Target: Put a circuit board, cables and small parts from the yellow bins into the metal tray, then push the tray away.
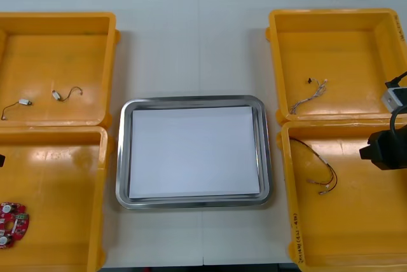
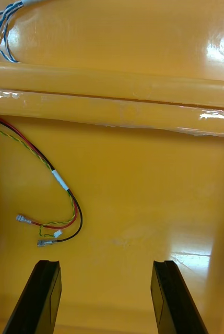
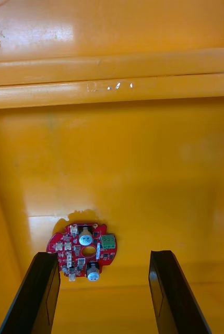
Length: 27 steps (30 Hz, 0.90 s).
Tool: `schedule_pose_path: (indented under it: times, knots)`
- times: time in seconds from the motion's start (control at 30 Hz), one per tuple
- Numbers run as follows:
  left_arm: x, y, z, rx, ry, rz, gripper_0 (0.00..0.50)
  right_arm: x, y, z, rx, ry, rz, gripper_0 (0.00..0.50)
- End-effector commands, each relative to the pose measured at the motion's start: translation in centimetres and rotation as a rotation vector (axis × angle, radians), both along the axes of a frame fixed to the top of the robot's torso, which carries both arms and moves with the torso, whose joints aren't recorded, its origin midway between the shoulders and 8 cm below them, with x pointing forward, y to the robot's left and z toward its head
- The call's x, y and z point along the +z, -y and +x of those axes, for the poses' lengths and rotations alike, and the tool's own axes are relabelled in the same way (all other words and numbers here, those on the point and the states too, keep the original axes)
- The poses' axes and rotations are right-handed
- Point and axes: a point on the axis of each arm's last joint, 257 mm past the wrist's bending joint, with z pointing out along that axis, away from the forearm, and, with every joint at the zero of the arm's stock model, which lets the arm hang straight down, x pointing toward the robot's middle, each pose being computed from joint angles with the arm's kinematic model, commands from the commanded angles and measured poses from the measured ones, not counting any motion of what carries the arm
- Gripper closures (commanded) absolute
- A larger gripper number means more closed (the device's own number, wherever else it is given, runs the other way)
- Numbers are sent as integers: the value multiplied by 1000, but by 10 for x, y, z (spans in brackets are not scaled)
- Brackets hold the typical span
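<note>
Bits of writing show, among them small dark print (image 1: 294, 221) along the inner rim of the near-right bin (image 1: 356, 240), too small to read.

At the table's (image 1: 191, 43) near-left corner, the left gripper (image 3: 104, 255) hangs inside the near-left bin (image 1: 57, 157) with its black fingers standing well apart. The round red circuit board (image 3: 83, 250) lies flat on the bin floor, well below the fingertips and touching neither finger.

By the table's right edge, the right gripper (image 2: 104, 266) is over the near-right bin, jaws likewise spread wide. The black cable (image 2: 65, 193), run together with red and yellow strands, curls ahead of one finger, its plug ends just beyond that fingertip and outside the gap.

The far-right bin (image 1: 337, 37) holds a twisted blue and white cable (image 1: 308, 97). The far-left bin (image 1: 63, 21) holds two small metal parts (image 1: 57, 95) with thin wires. The metal tray (image 1: 191, 100) sits at the table's middle between the bins, white inside.
</note>
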Motion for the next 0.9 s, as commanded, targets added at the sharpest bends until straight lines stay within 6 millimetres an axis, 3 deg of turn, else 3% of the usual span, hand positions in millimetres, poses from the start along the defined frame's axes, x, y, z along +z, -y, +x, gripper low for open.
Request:
schedule_pose_path:
  times: [0.03, 0.9]
  knots:
    - [6, -8, -7, -73, -11, 75, 0, 10, 16, 1, -42, 19, -16, 0]
    - [6, -8, -7, -73, -11, 75, 0, 10, 16, 1, -42, 19, -16, 0]
